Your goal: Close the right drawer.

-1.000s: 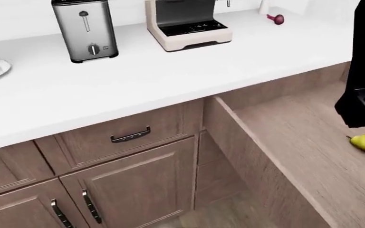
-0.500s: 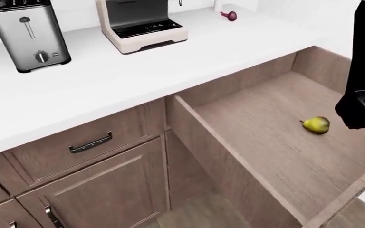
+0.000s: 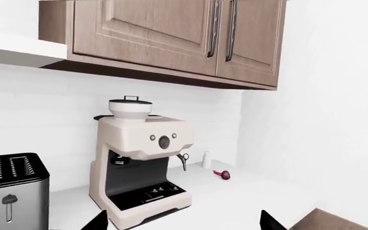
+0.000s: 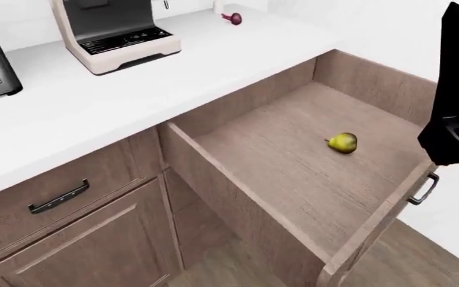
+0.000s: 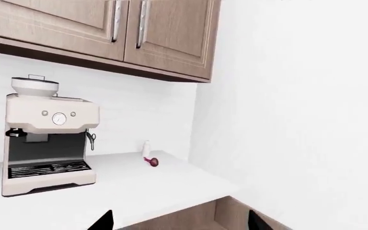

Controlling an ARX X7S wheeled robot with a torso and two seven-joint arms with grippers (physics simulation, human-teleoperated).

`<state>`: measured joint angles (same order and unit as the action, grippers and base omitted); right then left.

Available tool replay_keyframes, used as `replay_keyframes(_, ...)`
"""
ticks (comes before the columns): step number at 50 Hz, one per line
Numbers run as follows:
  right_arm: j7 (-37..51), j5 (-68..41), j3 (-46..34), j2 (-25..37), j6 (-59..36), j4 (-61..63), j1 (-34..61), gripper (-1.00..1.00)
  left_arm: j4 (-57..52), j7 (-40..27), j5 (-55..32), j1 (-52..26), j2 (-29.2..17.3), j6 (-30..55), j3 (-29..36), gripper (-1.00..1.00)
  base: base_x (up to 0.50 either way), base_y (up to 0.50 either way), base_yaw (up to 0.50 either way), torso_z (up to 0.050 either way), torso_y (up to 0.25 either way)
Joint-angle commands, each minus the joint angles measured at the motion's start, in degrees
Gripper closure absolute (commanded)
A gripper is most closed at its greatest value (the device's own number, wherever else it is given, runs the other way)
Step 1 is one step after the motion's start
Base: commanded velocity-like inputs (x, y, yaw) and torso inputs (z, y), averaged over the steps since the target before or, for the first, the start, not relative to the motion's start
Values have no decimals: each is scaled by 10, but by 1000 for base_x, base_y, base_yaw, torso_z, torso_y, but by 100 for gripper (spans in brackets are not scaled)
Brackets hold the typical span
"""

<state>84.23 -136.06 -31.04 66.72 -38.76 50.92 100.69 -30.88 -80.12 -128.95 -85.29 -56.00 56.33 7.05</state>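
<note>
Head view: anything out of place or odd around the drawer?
The right drawer stands pulled far out from under the counter, and a lone pear lies loose on its bare floor, an unusual place for fruit. Nothing looks spilled or damaged.

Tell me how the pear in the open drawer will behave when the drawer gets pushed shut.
The pear lies loose on the flat floor of the drawer, touching no wall, so a quick shove would probably send it rolling or sliding. Its rounded, lopsided shape suggests a wobbling, curved roll rather than a straight one. It looks small and light, so it should hardly resist the push.
</note>
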Motion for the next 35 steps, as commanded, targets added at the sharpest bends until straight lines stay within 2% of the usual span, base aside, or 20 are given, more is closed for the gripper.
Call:
replay_keyframes(1,1,-1,-5,-1,3,3,4,-100,-2,5,3,3,-5,-3,2,-100,0,0,-500,0,0)
replay_keyframes(35,-6,-2,-13,1,7,1,15,-100,-2,9,1,-9,-13,-17,17,-100,0,0,-500,0,0)
